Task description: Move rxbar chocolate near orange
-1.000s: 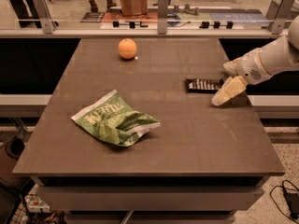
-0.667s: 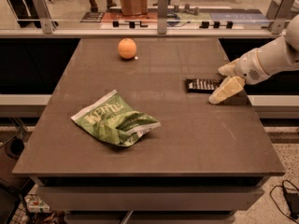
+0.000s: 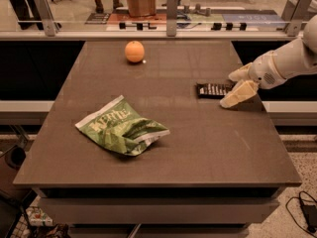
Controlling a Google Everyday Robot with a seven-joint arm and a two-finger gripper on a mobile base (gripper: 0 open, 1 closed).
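The rxbar chocolate [image 3: 213, 89] is a small black bar lying flat on the right side of the brown table [image 3: 163, 152]. The orange [image 3: 134, 51] sits at the table's far end, left of centre, well apart from the bar. My gripper [image 3: 233, 86] comes in from the right at table height. Its pale fingers [image 3: 238, 95] are spread, one behind and one in front of the bar's right end. The gripper is open and the bar rests on the table.
A large green chip bag [image 3: 121, 128] lies on the left-centre of the table. A glass rail with metal posts [image 3: 172, 9] runs behind the far edge. The table's right edge is just under my arm [image 3: 292, 58].
My gripper has edged slightly left toward the bar's right end. The bar, orange and bag have not moved.
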